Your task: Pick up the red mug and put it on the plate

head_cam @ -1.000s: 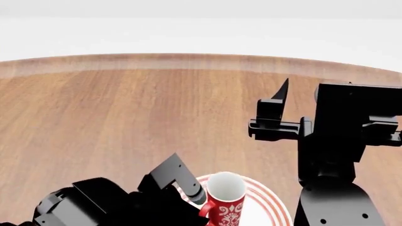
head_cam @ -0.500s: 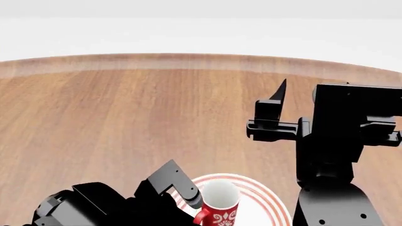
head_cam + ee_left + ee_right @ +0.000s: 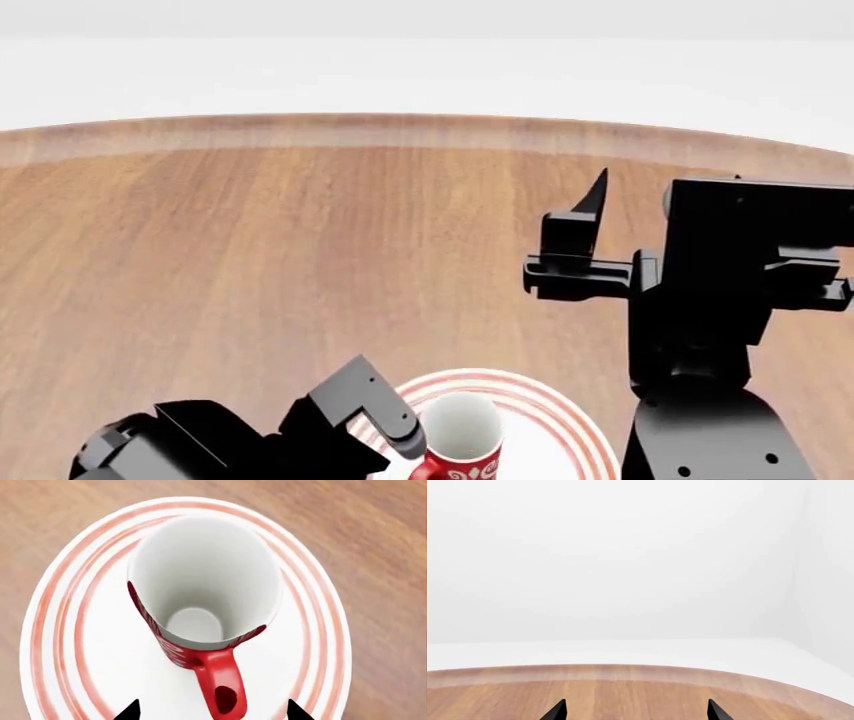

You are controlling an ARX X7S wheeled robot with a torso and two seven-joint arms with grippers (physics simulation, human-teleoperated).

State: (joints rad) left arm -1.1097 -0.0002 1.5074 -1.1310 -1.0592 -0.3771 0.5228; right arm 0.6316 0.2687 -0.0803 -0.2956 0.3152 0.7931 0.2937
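Note:
The red mug with a white inside stands upright on the white plate with red rings; both show at the bottom of the head view, the mug on the plate. My left gripper is open, its tips wide apart on either side of the mug's red handle and not touching it. In the head view the left gripper sits just left of the mug. My right gripper is raised above the table at the right, open and empty.
The plate rests on a round wooden table whose far edge curves in front of a white background. The right arm's black body stands just right of the plate.
The mug and my left gripper have moved down and toward the near edge of the head view, onto the plate. The right arm has hardly moved.

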